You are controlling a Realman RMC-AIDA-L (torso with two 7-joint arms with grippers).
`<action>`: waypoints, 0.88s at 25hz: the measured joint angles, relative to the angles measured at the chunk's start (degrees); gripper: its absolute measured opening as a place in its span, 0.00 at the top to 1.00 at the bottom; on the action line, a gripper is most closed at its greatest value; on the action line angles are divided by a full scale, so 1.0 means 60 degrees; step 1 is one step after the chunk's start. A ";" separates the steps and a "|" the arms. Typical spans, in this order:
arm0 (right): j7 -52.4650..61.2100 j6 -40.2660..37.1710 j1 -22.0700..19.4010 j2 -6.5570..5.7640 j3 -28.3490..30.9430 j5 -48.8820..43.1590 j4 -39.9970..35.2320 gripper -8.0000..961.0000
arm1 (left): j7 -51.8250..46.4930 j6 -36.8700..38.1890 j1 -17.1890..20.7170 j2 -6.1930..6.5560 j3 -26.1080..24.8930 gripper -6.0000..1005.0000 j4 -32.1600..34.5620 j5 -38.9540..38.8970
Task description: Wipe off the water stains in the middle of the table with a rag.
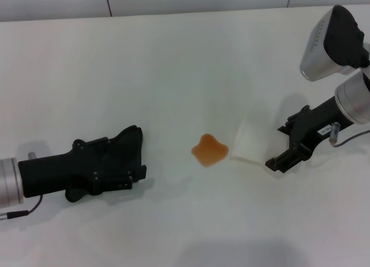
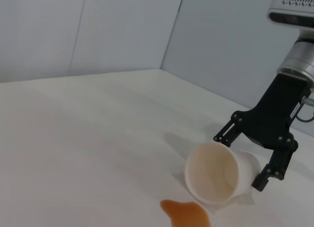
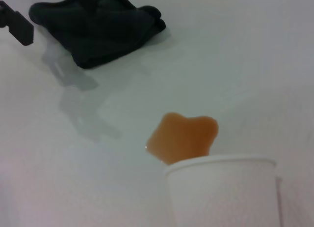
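Lying on its side right of centre in the head view, a white cup (image 1: 248,144) sits between the parted fingers of the right end effector (image 1: 277,154), its mouth facing an orange-brown water stain (image 1: 208,151) pooled mid-frame on the white desk (image 1: 173,65). At lower left, the left end effector (image 1: 124,157) is held above the desk with the black rag (image 3: 105,28) bunched at its tip; its finger spread cannot be made out.
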 joint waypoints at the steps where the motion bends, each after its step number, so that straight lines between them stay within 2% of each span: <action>1: 0.0020 0.0000 0.0007 -0.0001 0.0000 -0.0037 0.0017 0.13 | 0.0000 0.0000 -0.0004 -0.0001 0.0000 0.14 0.0000 0.0000; 22: -0.0037 0.0043 0.0029 0.0000 -0.0232 0.0078 -0.0062 0.13 | -0.0100 0.0000 -0.0011 -0.0007 0.0045 0.14 0.0015 0.0000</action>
